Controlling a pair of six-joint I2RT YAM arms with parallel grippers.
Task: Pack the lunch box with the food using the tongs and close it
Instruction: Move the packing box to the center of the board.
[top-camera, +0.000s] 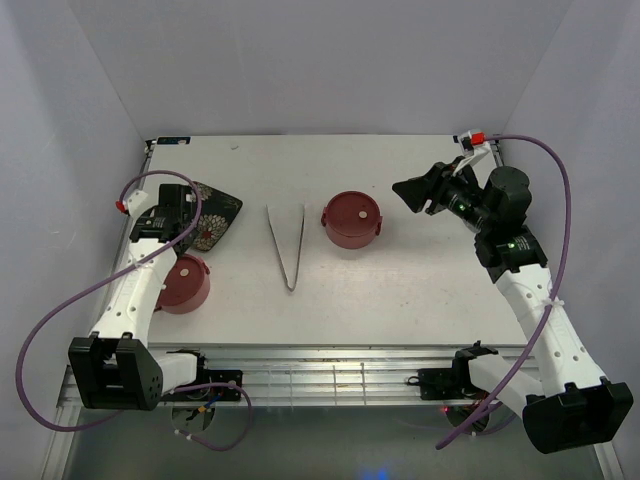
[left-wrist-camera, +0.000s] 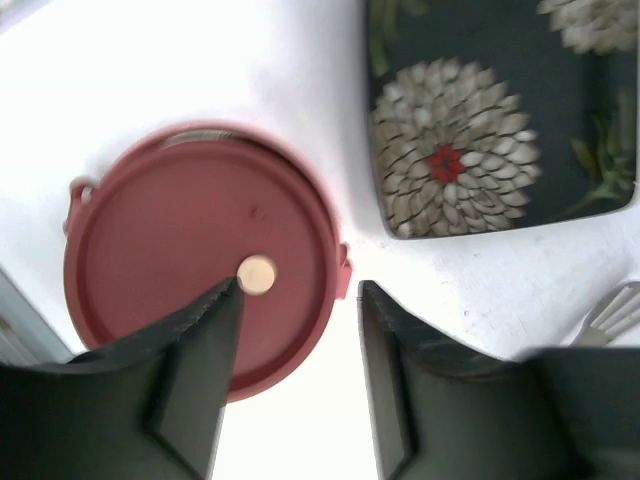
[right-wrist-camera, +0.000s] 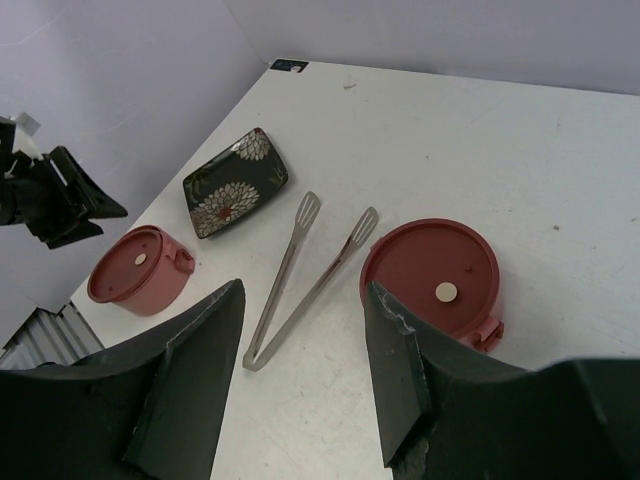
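The lunch box stands as two separate dusty-red tiers, each with a flat lid on. One tier (top-camera: 352, 220) is mid-table, the other (top-camera: 185, 284) near the left. Between them the silver tongs (top-camera: 287, 244) lie flat, spread in a V with the joint toward the near edge. My left gripper (left-wrist-camera: 300, 290) hovers open over the left tier's lid (left-wrist-camera: 190, 250), one fingertip (left-wrist-camera: 225, 300) over the lid's pale centre dot, nothing between the fingers. My right gripper (right-wrist-camera: 303, 290) hangs open and empty, high above the table to the right of the middle tier (right-wrist-camera: 430, 275). No food is in view.
A dark square floral plate (top-camera: 214, 214) lies at the far left, just behind the left tier and partly under my left arm. White walls close in the table on three sides. Purple cables loop beside both arms.
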